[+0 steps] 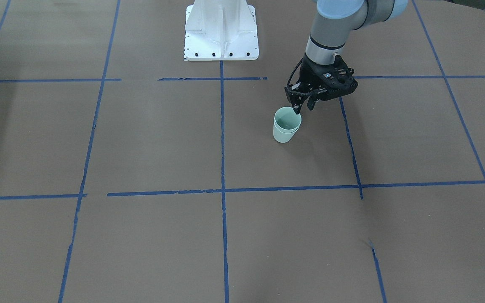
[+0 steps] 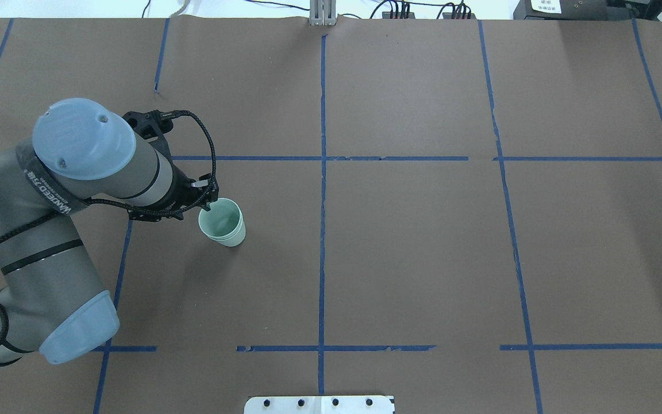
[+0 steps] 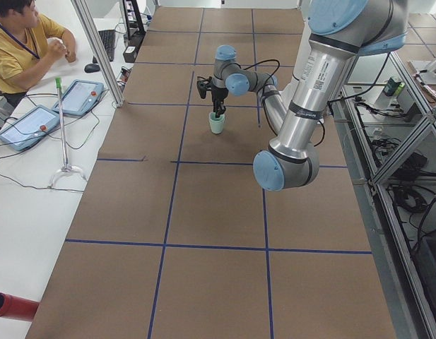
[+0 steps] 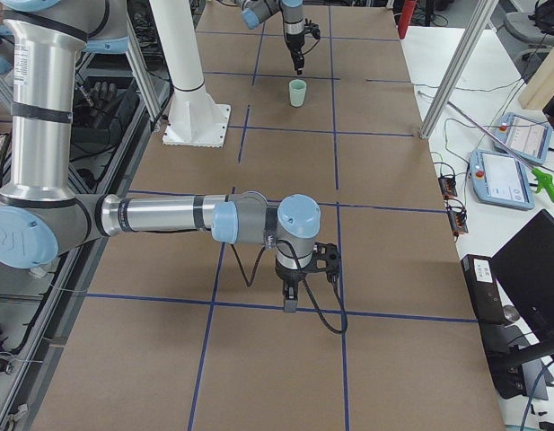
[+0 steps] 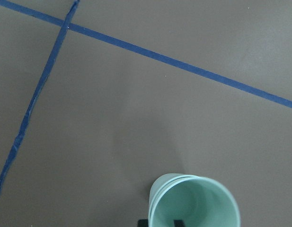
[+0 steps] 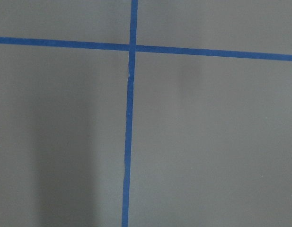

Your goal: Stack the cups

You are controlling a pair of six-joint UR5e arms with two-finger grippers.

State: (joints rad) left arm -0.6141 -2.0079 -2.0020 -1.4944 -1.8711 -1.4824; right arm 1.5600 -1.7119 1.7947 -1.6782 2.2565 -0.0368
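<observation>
Two pale mint-green cups [image 1: 286, 125] stand nested, one inside the other, upright on the brown table; they also show in the overhead view [image 2: 223, 222] and the left wrist view [image 5: 195, 203]. My left gripper [image 1: 303, 108] hangs over the stack's rim on the robot's side. One fingertip [image 5: 177, 222] is inside the top cup and the other is outside the wall, with a gap between, so it is open. My right gripper [image 4: 290, 305] points down over bare table far from the cups, and I cannot tell whether it is open or shut.
The white robot base [image 1: 221, 31] stands at the table's edge, between the arms. Blue tape lines [image 1: 222, 189] divide the brown table top. An operator [image 3: 20, 42] sits at a side desk with teach pendants [image 3: 76, 95].
</observation>
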